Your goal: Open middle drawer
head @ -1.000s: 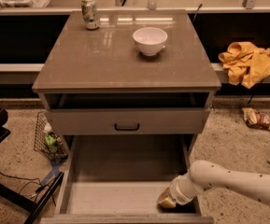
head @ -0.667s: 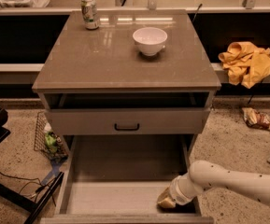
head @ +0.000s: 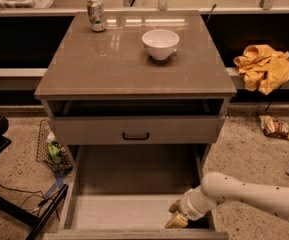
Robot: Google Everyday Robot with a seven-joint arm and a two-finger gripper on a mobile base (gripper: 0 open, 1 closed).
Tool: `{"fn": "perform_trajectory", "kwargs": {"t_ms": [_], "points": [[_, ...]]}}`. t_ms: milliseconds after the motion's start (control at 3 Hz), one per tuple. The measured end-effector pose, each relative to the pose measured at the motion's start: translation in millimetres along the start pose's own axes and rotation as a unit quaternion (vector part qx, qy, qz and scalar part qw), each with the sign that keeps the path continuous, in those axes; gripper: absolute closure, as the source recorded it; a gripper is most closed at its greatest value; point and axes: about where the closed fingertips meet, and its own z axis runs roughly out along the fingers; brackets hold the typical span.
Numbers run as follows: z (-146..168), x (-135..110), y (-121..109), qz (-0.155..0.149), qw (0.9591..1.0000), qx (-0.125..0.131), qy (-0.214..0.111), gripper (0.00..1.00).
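**Gripper and drawer.** The gripper point(head: 176, 215) sits low and right of centre in the frame, inside the front right corner of the middle drawer point(head: 129, 211), close to its front panel point(head: 134, 234). It is open, and does not have hold of the panel's lip. The white arm point(head: 254, 196) enters from the lower right.

The middle drawer lies in the lower centre of the frame, standing far out from the cabinet, with its pale floor bare. Its handle is hidden on the outer face of the panel.

**Handling (judged).** The drawer looks rigid and, being empty, probably light. It should slide straight on its runners with little resistance. The natural hold is the loop handle at the centre of the front. Failing that, the panel's top lip would serve, though a pull from one corner may skew the drawer. The opening appears nearly or fully complete.

**Surroundings.**
- Above it, the upper drawer point(head: 99, 131) shows a black loop handle point(head: 135, 136) and a dark gap beneath the cabinet top point(head: 109, 69).
- On that top stand a white bowl point(head: 160, 43) and, at upper left, a can point(head: 96, 14).
- A yellow cloth point(head: 265, 66) lies at right.
- A wire basket point(head: 51, 146) rests on the floor at left.
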Motion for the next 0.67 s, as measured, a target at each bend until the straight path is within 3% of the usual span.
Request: {"fn": "perform_trajectory", "kwargs": {"t_ms": [333, 667], "points": [[1.3, 0.1, 1.0, 0.000, 1.0000, -0.002, 0.000, 0.00], [1.3, 0.1, 1.1, 0.000, 1.0000, -0.002, 0.000, 0.00]]}}
